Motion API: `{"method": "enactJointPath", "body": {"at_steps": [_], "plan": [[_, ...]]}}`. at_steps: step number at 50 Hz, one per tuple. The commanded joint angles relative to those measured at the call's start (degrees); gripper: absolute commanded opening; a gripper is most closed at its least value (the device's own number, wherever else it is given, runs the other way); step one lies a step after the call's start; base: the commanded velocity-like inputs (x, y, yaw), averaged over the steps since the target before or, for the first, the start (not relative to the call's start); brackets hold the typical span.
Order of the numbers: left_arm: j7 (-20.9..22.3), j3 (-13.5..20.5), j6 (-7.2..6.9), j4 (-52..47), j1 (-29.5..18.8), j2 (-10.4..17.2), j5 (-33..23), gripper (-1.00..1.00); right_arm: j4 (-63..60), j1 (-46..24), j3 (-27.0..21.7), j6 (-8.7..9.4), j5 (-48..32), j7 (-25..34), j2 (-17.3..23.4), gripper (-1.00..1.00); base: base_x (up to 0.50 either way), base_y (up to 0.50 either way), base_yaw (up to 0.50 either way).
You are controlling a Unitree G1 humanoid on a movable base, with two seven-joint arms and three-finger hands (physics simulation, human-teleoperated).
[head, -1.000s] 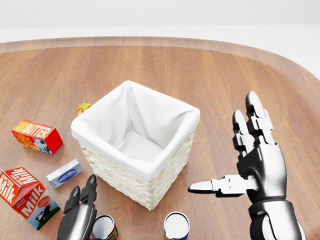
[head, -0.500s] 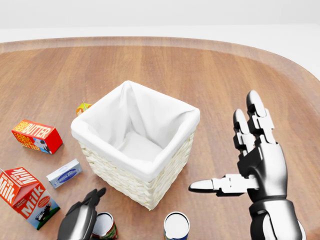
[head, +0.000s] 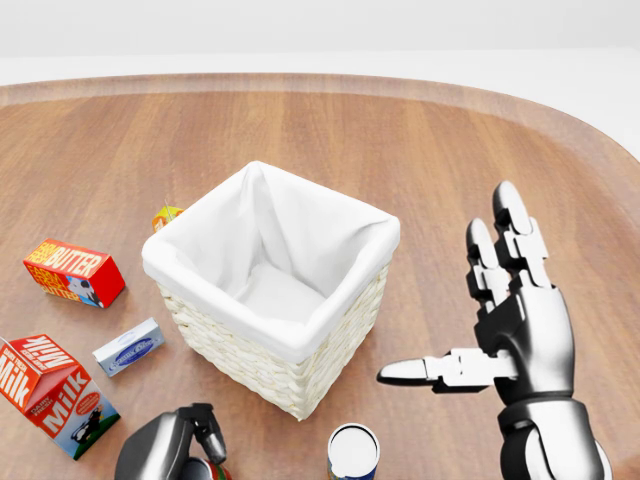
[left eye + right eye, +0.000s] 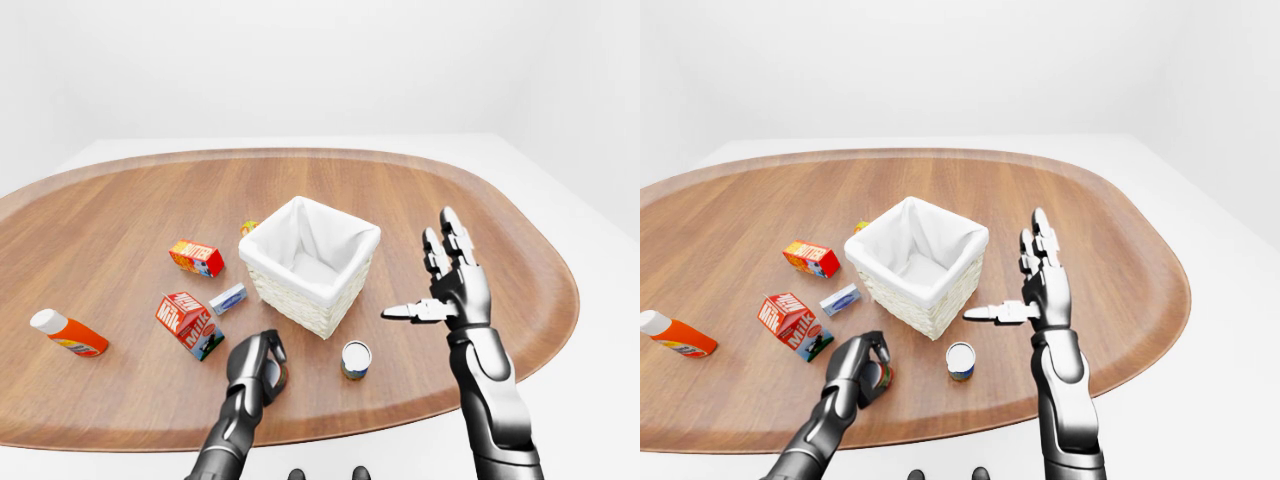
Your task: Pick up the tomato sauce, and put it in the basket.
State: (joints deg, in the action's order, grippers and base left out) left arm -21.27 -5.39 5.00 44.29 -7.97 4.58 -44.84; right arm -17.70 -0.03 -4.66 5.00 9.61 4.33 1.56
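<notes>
The tomato sauce can (image 4: 881,378), with a red label, stands on the wooden table at the bottom of the views, below the basket's left corner. My left hand (image 4: 258,362) has its fingers curled round the can and hides most of it; only a sliver of red shows in the head view (image 3: 213,471). The wicker basket (image 3: 270,375) with a white cloth lining stands in the middle of the table and holds nothing. My right hand (image 3: 455,300) is open with fingers spread, raised to the right of the basket.
A second can (image 3: 353,452) with a blue label stands right of my left hand. A milk carton (image 3: 55,395), a butter box (image 3: 75,272) and a small blue box (image 3: 128,347) lie left of the basket. An orange bottle (image 4: 68,333) lies far left.
My left hand's fingers, stretched out over the can before, have curled down and closed round it. The right hand and the camera have not moved.
</notes>
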Motion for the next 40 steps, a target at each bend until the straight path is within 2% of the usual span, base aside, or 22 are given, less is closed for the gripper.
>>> {"method": "enactJointPath", "body": {"at_steps": [1,20,40], "plan": [[0.1,0.4,0.0,-1.8,0.4,0.1,-0.4,-1.0,0.1,-0.1,-0.1,0.0,0.0,-0.1,0.0,1.0,0.0,0.0,0.0],[11.0,2.1,0.0,-24.1,7.6,-0.3,3.3,-1.0,0.6,-0.4,-0.4,0.0,0.1,-0.2,0.2,1.0,0.0,0.0,0.0],[16.0,2.5,0.0,-34.9,11.0,-0.7,4.6,-1.0,0.3,-0.6,-0.7,0.0,0.3,-0.2,0.3,1.0,0.0,0.0,0.0]]}}
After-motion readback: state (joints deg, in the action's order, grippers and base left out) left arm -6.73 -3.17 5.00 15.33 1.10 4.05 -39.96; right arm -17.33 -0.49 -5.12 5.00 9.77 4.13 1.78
